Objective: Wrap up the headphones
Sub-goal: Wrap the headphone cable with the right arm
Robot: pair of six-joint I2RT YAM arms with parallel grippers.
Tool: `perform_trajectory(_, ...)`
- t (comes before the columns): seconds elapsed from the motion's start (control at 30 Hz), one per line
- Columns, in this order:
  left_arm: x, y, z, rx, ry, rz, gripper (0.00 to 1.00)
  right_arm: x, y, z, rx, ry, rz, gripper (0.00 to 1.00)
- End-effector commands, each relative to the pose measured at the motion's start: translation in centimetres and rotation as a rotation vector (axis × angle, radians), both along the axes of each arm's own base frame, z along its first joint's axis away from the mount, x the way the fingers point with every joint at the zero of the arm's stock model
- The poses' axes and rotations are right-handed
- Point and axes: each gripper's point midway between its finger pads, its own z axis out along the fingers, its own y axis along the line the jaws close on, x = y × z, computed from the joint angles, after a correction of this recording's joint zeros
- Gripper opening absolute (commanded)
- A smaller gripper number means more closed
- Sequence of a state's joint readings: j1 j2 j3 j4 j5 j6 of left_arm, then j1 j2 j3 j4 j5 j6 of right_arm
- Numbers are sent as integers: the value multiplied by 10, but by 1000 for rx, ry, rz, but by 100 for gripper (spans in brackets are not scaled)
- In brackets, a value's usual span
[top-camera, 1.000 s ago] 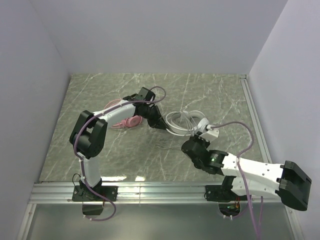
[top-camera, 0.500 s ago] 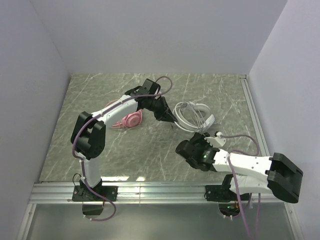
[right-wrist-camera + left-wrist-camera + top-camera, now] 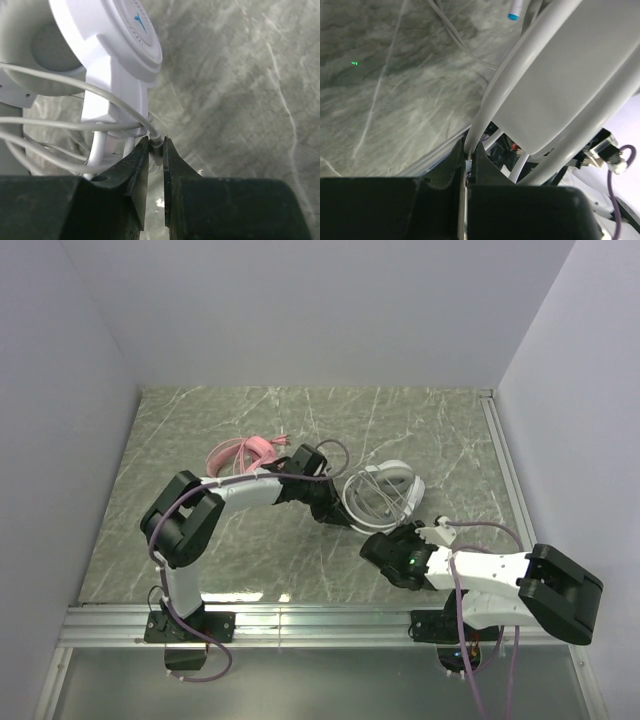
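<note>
1. Spanning the middle of the overhead view, a grey-green marble table [image 3: 440,430] carries both headsets.
2. Left arm [image 3: 245,490] reaches in from lower left; its left gripper [image 3: 335,515] is clenched on the thin edge of the white headband, seen close in the left wrist view [image 3: 468,150].
3. Right arm [image 3: 490,575] lies low along the bottom right; its right gripper [image 3: 385,545] pinches the end of the cable [image 3: 60,75] between nearly closed tips [image 3: 156,145].
4. White headphones [image 3: 385,490] sit just right of centre, between the two grippers, with the cord looped over an earcup.
5. Pink headphones [image 3: 245,450] lie upper left of centre, apart from the white pair and touched by neither gripper.
</note>
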State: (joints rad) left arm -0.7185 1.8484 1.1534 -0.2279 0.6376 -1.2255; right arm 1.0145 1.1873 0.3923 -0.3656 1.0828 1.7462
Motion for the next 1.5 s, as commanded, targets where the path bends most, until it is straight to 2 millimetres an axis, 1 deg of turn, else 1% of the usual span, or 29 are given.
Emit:
perform_trajectory(0.0,-50,-20,2,-70,-7,-166,0,19,24,23,199,-135,-42,8)
perform_trajectory(0.03,-55,-19,-7,-51,-8,-168,0,18,25,17,204,-115,-39,10)
perform_trajectory(0.07,-57,-20,-10,-46,-14,-170,0,17,26,16,209,-110,-36,11)
perform_trajectory(0.13,-62,-17,-26,-17,-2,-172,1,14,27,7,213,-84,-23,12)
perform_trajectory(0.2,-65,-13,-43,9,12,-175,0,14,29,5,234,-80,-13,15)
perform_trajectory(0.23,-66,-12,-47,15,11,-178,1,11,26,0,233,-70,-11,15)
perform_trajectory(0.3,-65,-9,-59,51,10,-174,1,9,25,-2,248,-62,-7,17)
perform_trajectory(0.33,-65,-7,-63,62,-1,-178,0,7,22,-5,241,-60,-9,19)
perform_trajectory(0.43,-64,-3,-72,91,-8,-180,0,4,15,-6,240,-53,-3,25)
perform_trajectory(0.47,-65,-2,-76,100,-3,-184,1,4,14,-4,249,-58,-1,26)
perform_trajectory(0.53,-64,2,-82,125,-7,-187,1,1,8,-7,235,-51,4,35)
perform_trajectory(0.57,-65,3,-85,138,-7,-189,1,1,5,-5,246,-57,0,39)
perform_trajectory(0.6,-65,5,-88,145,-6,-191,0,-1,2,-7,228,-47,11,47)
perform_trajectory(0.63,-66,7,-90,152,-5,-192,1,-1,1,-7,225,-46,17,50)
perform_trajectory(0.67,-66,9,-92,158,-6,-191,1,1,0,-2,247,-63,20,53)
perform_trajectory(0.7,-64,11,-94,166,-11,-187,1,-2,-3,-7,232,-49,34,57)
perform_trajectory(0.77,-63,14,-96,167,-4,-184,1,-2,-5,-4,253,-62,49,62)
perform_trajectory(0.8,-62,15,-96,166,-5,-182,1,-1,-5,0,262,-73,51,63)
perform_trajectory(0.87,-61,16,-96,166,-7,-183,0,-3,-9,0,267,-80,50,63)
perform_trajectory(0.93,-59,18,-95,177,-12,-183,0,-4,-14,-1,265,-78,44,60)
perform_trajectory(0.97,-60,18,-95,178,-12,-184,0,-5,-16,1,265,-81,45,54)
perform_trajectory(1.03,-57,18,-92,172,-13,-184,1,-5,-20,-4,266,-53,41,42)
perform_trajectory(1.07,-57,18,-90,170,-13,-183,1,-4,-21,-5,261,-47,45,32)
perform_trajectory(1.13,-55,19,-88,166,-10,-179,0,-2,-24,-9,256,-34,42,29)
perform_trajectory(1.23,-54,18,-84,162,-15,-181,0,-1,-20,-10,251,-22,63,30)
perform_trajectory(1.27,-54,19,-84,166,-14,-180,1,0,-14,-8,251,-19,92,35)
perform_trajectory(1.33,-53,19,-82,166,-17,-179,1,1,-9,-6,259,-20,114,41)
perform_trajectory(1.37,-54,19,-83,167,-13,-179,1,2,-7,-5,264,-21,123,42)
perform_trajectory(1.47,-53,18,-80,163,-13,-179,1,2,-8,-5,266,-19,114,39)
